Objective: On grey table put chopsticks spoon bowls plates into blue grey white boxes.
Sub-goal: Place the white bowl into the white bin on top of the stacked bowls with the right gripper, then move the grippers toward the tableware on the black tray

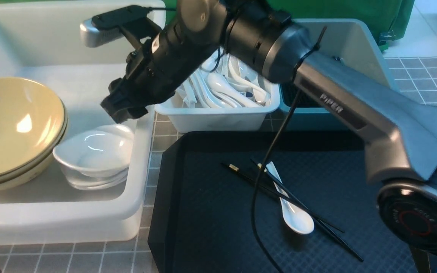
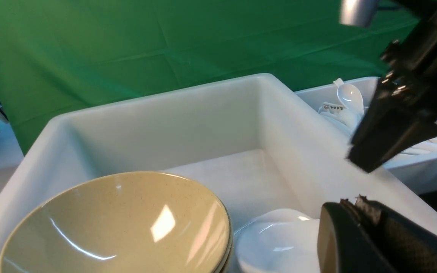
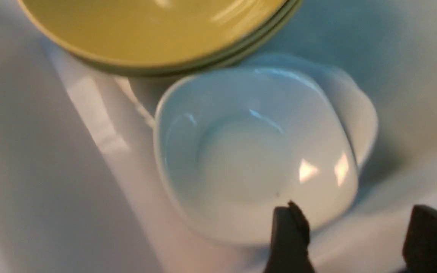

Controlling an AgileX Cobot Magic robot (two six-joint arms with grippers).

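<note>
Grey-and-black right arm (image 1: 355, 110) fills the near foreground and reaches across to the left. Right gripper (image 1: 123, 110) hangs over the large white plastic tub (image 1: 139, 182), jaws parted with nothing between them. One of its fingertips (image 3: 288, 231) sits above the rim of the top plate.

Small glossy white rounded-square plates (image 1: 93, 151) are stacked in the tub, just beside the stacked wide olive-yellow bowls (image 1: 13, 125).

Black textured tray (image 1: 203, 227) sits on the grey tiled table (image 1: 431, 83). On it lies a white ceramic soup spoon (image 1: 294, 216), crossed by thin black chopsticks (image 1: 247, 179).

Behind the tray, the pale grey-white bin (image 1: 218, 117) holds white spoons (image 1: 222, 85), with the teal-blue bin (image 1: 317, 122) beside it.

Left gripper (image 2: 355, 227) is near the tub's edge; its jaws are shut on nothing.
</note>
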